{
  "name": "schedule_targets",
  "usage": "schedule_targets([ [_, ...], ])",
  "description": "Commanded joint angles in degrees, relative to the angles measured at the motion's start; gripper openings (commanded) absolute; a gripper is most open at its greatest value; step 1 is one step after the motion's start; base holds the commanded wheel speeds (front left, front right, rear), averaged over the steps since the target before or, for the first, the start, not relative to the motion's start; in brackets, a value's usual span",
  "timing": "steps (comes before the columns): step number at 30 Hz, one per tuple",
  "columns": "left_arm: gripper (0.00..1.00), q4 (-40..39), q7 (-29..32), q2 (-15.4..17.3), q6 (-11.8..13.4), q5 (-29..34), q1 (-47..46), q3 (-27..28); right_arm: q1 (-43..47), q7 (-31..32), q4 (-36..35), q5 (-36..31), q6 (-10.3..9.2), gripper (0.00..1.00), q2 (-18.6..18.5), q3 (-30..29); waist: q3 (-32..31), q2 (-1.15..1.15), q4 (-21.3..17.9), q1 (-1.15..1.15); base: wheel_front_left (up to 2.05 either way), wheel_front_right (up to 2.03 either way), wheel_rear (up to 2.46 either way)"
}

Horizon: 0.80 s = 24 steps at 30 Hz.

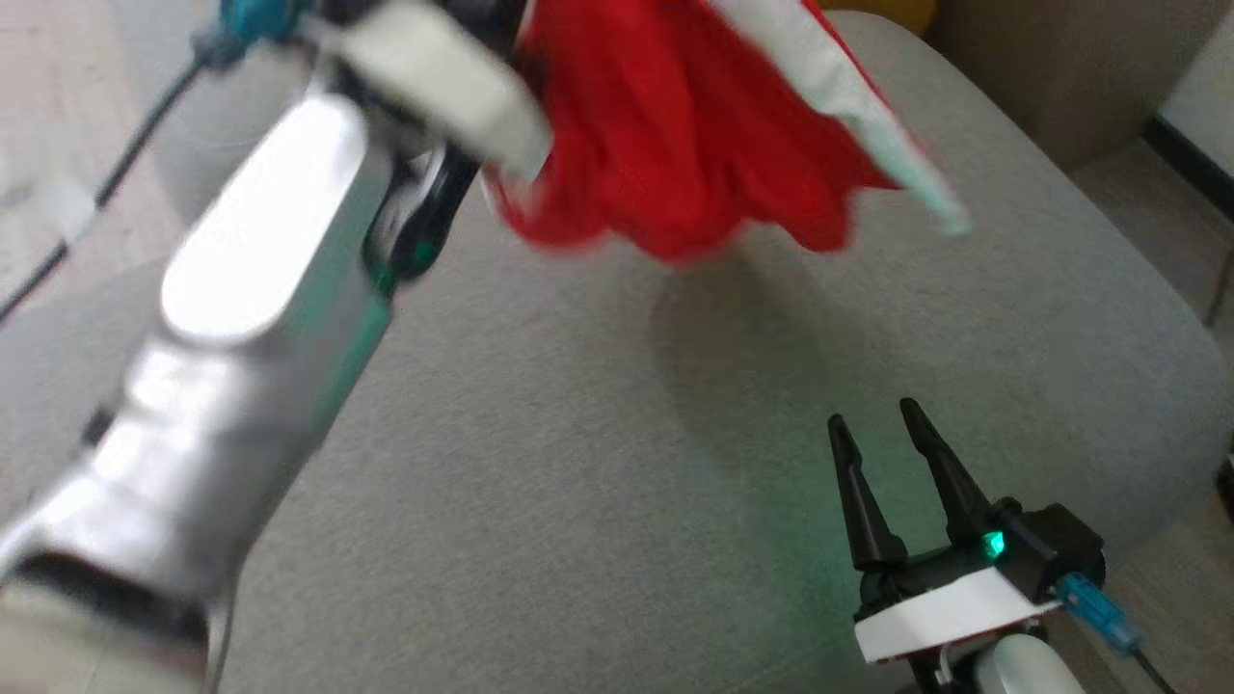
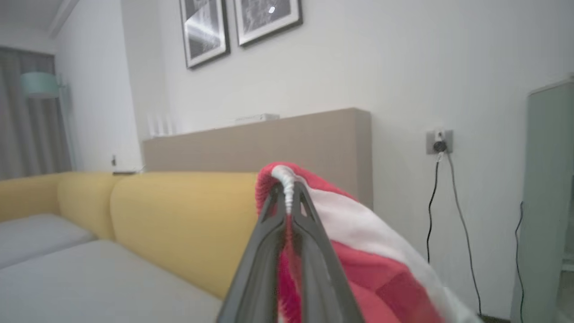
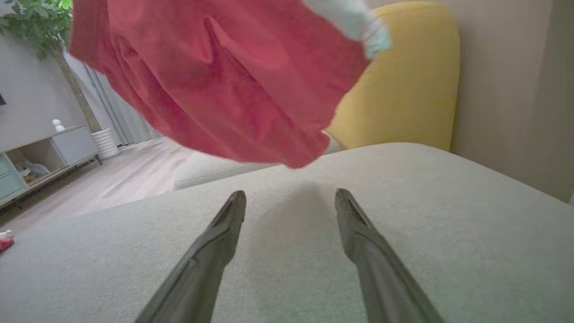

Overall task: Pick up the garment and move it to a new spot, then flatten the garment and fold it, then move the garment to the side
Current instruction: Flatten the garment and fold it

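Note:
A red garment (image 1: 675,125) with a white band hangs in the air above the grey sofa seat (image 1: 578,434), its lower hem clear of the cushion. In the left wrist view my left gripper (image 2: 288,190) is shut on the garment (image 2: 358,251), pinching its white-edged fold between the fingertips. The left forearm (image 1: 251,318) rises across the left of the head view. My right gripper (image 1: 872,414) stands open low over the cushion at the lower right, nothing between its fingers. The right wrist view has the garment (image 3: 224,76) hanging above and ahead of the right gripper (image 3: 290,202).
The yellow sofa back (image 2: 179,220) runs behind the grey seat. A wall socket with cables (image 2: 438,142) sits on the wall to the right. A low cabinet (image 3: 40,157) and wooden floor lie beyond the seat's edge. A brown panel (image 1: 1051,67) stands at the far right.

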Motion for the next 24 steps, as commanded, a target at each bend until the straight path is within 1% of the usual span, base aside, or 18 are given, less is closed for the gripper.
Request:
schedule_targets([
  [1, 0.0, -0.9, 1.3, 3.4, 0.6, -1.1, 3.0, 1.5, -0.8, -0.4, -1.6, -0.3, -0.04, 1.0, -0.1, 1.5, -0.2, 0.0, 1.5, 0.01, 0.0, 0.0, 0.0],
  [5, 0.0, -1.1, 2.5, 6.8, 0.3, -3.5, 14.1, -0.1, -1.1, -0.4, -0.9, 0.0, -0.04, 1.0, -0.1, 1.8, 1.2, 0.0, 3.3, 0.01, 0.0, 0.0, 0.0],
  [6, 0.0, -1.1, 2.5, 6.8, 0.3, -3.5, 14.1, -0.1, -1.1, -0.4, -0.9, 0.0, -0.04, 1.0, -0.1, 1.8, 1.2, 0.0, 3.3, 0.01, 0.0, 0.0, 0.0],
  [8, 0.0, -1.5, 0.7, 8.5, -0.4, -4.3, 19.0, -0.3, -1.4, -0.4, -0.3, 0.1, -0.04, 1.0, -0.1, 1.9, 2.2, 0.0, 4.3, 0.01, 0.0, 0.0, 0.0],
  [12, 0.0, -2.5, -5.0, 11.5, -1.8, -5.6, 25.9, 0.6, -2.3, -0.4, 0.3, 0.1, -0.04, 1.0, -0.1, 1.4, 4.0, 0.0, 5.9, 0.01, 0.0, 0.0, 0.0],
  [15, 0.0, -3.5, -7.7, 13.2, -2.4, -6.2, 28.4, 1.3, -3.3, -0.4, 1.3, -0.3, -0.04, 1.0, -0.1, 0.4, 5.2, 0.0, 7.1, 0.01, 0.0, 0.0, 0.0],
  [19, 0.0, -4.4, -8.9, 14.9, -2.9, -6.5, 29.5, 1.6, -6.7, -0.4, 3.4, -1.0, -0.04, 1.0, -0.1, -0.8, 6.6, 0.0, 8.3, 0.01, 0.0, 0.0, 0.0],
  [22, 0.0, -4.9, -9.2, 15.3, -3.0, -6.4, 29.3, 1.7, -10.0, -0.4, 6.0, -1.9, -0.04, 1.0, -0.1, -2.0, 7.3, 0.0, 9.0, 0.01, 0.0, 0.0, 0.0],
  [24, 0.0, -5.2, -9.5, 15.3, -3.0, -6.3, 28.9, 1.7, -13.5, -0.4, 9.5, -2.7, -0.04, 1.0, -0.1, -3.0, 7.8, 0.0, 9.7, 0.01, 0.0, 0.0, 0.0],
])
